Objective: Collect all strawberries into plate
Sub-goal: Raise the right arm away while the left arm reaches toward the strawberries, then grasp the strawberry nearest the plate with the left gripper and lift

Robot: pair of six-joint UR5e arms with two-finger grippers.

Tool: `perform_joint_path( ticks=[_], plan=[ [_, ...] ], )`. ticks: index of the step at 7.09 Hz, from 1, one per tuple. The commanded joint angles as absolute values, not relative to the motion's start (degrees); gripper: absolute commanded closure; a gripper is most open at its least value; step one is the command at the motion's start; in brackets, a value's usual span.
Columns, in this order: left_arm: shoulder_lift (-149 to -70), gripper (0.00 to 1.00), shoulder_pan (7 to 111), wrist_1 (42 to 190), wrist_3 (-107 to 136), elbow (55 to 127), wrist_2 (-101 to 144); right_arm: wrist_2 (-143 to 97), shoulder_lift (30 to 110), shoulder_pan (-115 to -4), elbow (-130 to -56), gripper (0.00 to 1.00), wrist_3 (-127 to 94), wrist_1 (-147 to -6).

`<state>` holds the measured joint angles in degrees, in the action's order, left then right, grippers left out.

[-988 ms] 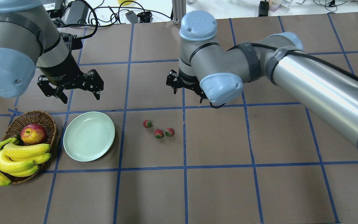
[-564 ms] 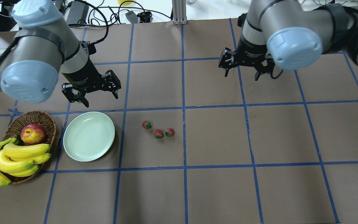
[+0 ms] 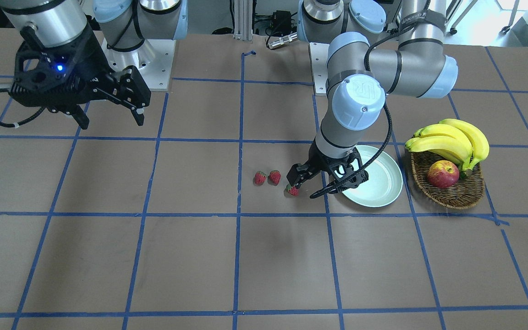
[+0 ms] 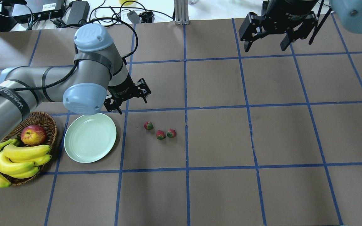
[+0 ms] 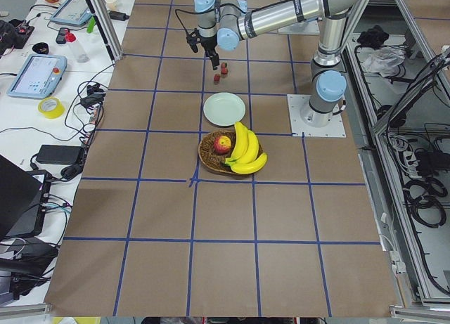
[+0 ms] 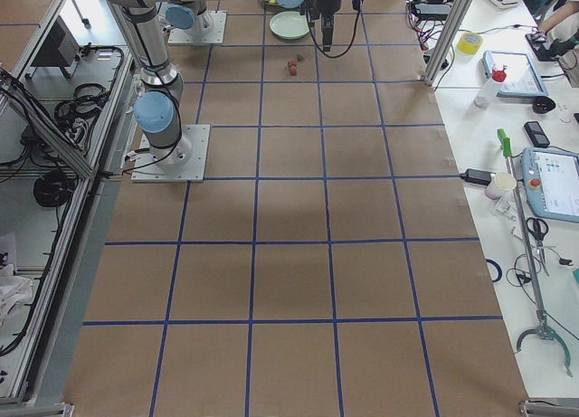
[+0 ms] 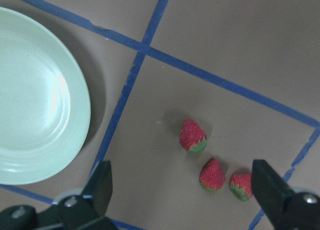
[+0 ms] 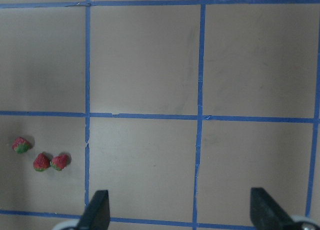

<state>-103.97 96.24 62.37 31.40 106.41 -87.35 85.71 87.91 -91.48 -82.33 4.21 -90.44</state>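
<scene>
Three strawberries [image 4: 148, 125] [image 4: 160, 135] [image 4: 171, 133] lie on the brown table, right of the empty mint-green plate [image 4: 74, 150]. They also show in the front view [image 3: 260, 178] [image 3: 274, 177] [image 3: 293, 190] and in the left wrist view [image 7: 192, 136]. My left gripper [image 4: 132, 105] is open and empty. It hovers above the table just behind the nearest strawberry, between it and the plate [image 7: 35, 100]. My right gripper [image 4: 266, 47] is open and empty, high near the table's back right, far from the berries [image 8: 41, 162].
A wicker basket [image 4: 42, 121] with a red-yellow apple [image 4: 33, 135] and a bunch of bananas [image 4: 14, 158] stands left of the plate. Cables and power bricks [image 4: 105, 12] lie beyond the table's back edge. Blue tape lines grid the table.
My left gripper has swung right and down toward the strawberries, past the plate's back edge. My right gripper has pulled away from the table's middle to the back right. The berries have not moved.
</scene>
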Motion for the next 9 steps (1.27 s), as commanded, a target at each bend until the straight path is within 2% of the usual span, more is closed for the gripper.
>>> perform_joint_path(
  ticks=[1, 4, 5, 6, 7, 9],
  plan=[
    [-107.74, 0.00, 97.46, 57.84, 33.49, 107.84, -87.45, 85.96, 90.18, -90.71, -82.08, 0.00, 12.47, -89.65],
    [-111.87, 0.00, 98.09, 55.37, 33.93, 108.63, -87.28, 85.69, 89.74, -89.74, -82.27, 0.00, 12.22, -88.95],
    [-112.32, 0.09, 98.17, 55.37, 33.66, 109.15, -87.28, 85.87, 89.56, -89.82, -82.44, 0.00, 12.22, -88.68],
    [-112.41, 0.10, 98.17, 55.46, 33.84, 109.33, -85.80, 85.96, 89.65, -89.82, -84.09, 0.00, 12.30, -88.86],
    [-112.59, 0.17, 98.09, 55.63, 33.66, 109.86, -83.43, 86.04, 89.65, -89.74, -85.76, 0.00, 12.39, -89.81],
    [-113.46, 0.20, 98.17, 55.37, 33.57, 110.30, -83.41, 86.13, 89.82, -89.65, -85.96, 0.00, 13.53, -89.82]
  ],
)
